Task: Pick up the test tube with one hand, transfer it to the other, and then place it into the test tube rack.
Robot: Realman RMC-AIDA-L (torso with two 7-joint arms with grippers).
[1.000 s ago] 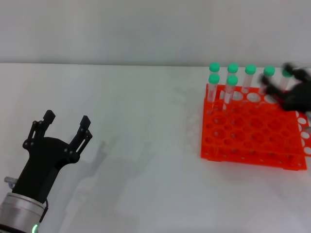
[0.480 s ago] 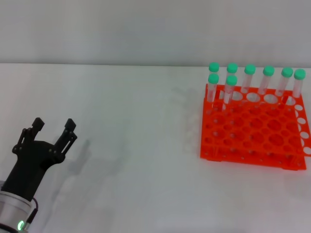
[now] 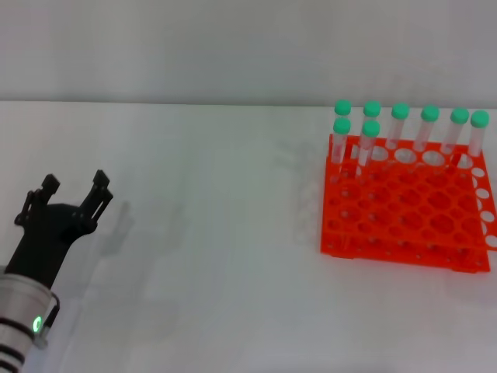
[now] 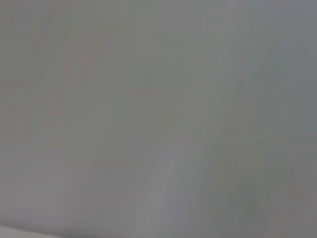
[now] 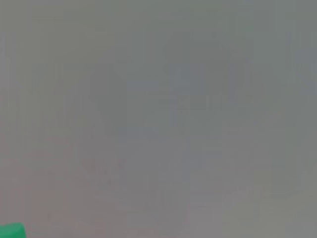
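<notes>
The orange test tube rack [image 3: 404,214] stands on the white table at the right in the head view. Several green-capped test tubes stand upright in its back rows. They look alike, and the one at the far right end [image 3: 477,134] is the last in the back row. My left gripper [image 3: 75,180], black with a green ring light on its arm, is at the lower left, open and empty, far from the rack. My right gripper is out of the head view. The right wrist view shows only a green cap edge [image 5: 11,231] at a corner.
The white table [image 3: 217,233] runs from my left gripper to the rack, with a pale wall behind it. The left wrist view shows only a blank grey surface.
My left gripper has moved to the left, still open. The right hand, over the rack's back right corner a second ago, has left the view. A tube now shows at the row's right end.
</notes>
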